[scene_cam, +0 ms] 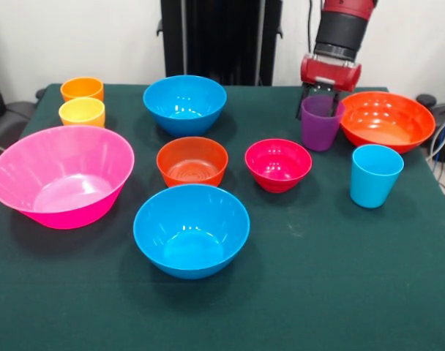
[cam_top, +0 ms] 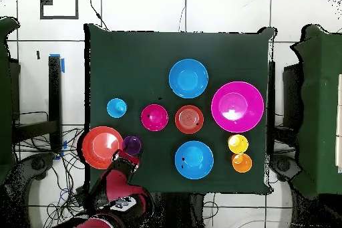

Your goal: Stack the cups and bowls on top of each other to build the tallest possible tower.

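purple cup (scene_cam: 321, 123) (upright) beneath tool (scene_cam: 319, 99)

Arm: red and black, coming down from 1 o'clock at the top edge.
Claw (scene_cam: 319, 102): dark fingers reach down to the purple cup (scene_cam: 322, 123); the rim hides only one tip.
Purple cup: upright on the green tabletop (scene_cam: 318, 292), just beside the orange-red bowl (scene_cam: 387, 121), which lies at its 3 o'clock.
Light blue cup (scene_cam: 375, 175): upright, at 5 o'clock from the purple cup.
Magenta-red bowl (scene_cam: 278, 164) and small orange bowl (scene_cam: 192, 161): side by side at centre.
Blue bowls: far one (scene_cam: 184, 104) at 12 o'clock from the small orange bowl, near one (scene_cam: 191, 229) at 6.
Pink bowl (scene_cam: 61, 175): at 9 o'clock, upright.
Orange cup (scene_cam: 82, 88) and yellow cup (scene_cam: 82, 112): at 10 o'clock, close together.
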Robot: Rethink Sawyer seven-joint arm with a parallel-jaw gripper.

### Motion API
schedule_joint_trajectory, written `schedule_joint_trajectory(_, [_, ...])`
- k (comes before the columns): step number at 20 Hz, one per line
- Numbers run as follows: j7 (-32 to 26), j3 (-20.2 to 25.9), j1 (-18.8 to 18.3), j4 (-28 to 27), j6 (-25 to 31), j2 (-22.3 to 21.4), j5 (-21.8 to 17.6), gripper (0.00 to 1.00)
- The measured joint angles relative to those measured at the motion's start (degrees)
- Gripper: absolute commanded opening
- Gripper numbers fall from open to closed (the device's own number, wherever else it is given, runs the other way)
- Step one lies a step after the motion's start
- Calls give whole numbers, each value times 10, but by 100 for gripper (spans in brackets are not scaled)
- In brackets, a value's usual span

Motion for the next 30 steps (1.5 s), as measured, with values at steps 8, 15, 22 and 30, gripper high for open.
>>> schedule_joint_trajectory(8, [0, -12, -3, -13, -2, 18, -19, 0])
schedule_joint_trajectory(15, [0, -15, -5, -13, -3, 14, -21, 0])
schedule_joint_trajectory(22, [0, -31, -4, 4, 44, -47, -31, 0])
schedule_joint_trajectory(30, [0, -97, 6, 14, 170, -146, -67, 0])
